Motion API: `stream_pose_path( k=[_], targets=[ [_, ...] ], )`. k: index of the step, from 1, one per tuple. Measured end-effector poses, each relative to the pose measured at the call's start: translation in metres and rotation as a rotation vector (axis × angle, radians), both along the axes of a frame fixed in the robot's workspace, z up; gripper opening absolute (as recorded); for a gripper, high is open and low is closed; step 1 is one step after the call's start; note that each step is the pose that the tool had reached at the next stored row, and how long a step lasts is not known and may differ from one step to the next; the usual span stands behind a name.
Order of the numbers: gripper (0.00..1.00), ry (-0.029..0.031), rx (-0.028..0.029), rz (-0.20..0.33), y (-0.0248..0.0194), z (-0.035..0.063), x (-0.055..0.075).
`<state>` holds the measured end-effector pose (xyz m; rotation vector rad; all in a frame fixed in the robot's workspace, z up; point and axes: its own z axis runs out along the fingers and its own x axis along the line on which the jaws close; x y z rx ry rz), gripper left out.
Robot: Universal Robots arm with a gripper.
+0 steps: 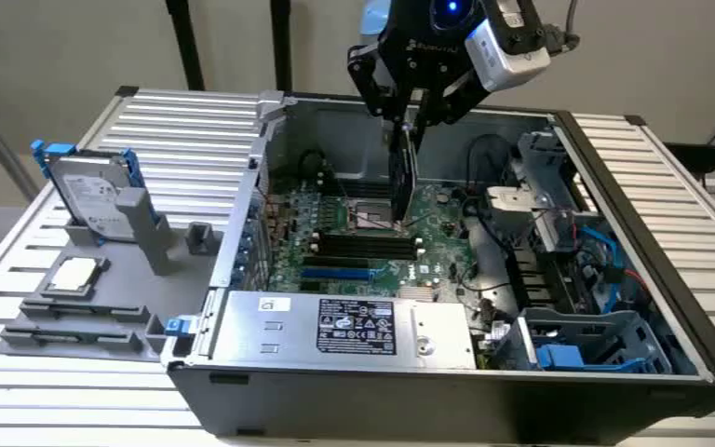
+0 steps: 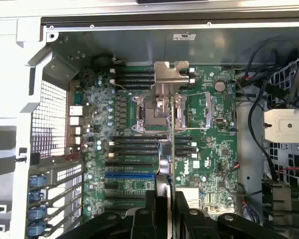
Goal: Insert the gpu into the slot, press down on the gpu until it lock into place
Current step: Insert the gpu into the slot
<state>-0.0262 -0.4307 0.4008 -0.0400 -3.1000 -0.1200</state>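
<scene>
The gpu [image 1: 401, 177], a thin black card, hangs upright and edge-on inside the open computer case [image 1: 457, 405], and my jaws are closed on its top edge. Its lower edge sits above the green motherboard [image 1: 438, 251], over the processor socket [image 2: 152, 112] and not touching the board. The blue slot [image 1: 336, 274] lies apart from it, nearer the silver power-supply box [image 1: 345, 326] and just past the black memory slots [image 1: 357, 247]. From the wrist camera the card seems to run crosswise to the slot (my reading, not a certainty). My worry is that, lowered from here, it would strike the socket or the memory slots. Pressing a misaligned edge could also skew the card in the jaws or damage the connector. Outside the case, a hard drive [image 1: 90, 196] stands on the slatted table [image 1: 34, 391]
</scene>
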Motion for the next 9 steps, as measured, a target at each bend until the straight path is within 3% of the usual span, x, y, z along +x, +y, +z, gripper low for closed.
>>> stream_pose_path(
  k=[9],
  targets=[
    [0.26,0.0,0.0,0.0,0.0,0.0,0.0]
  ],
)
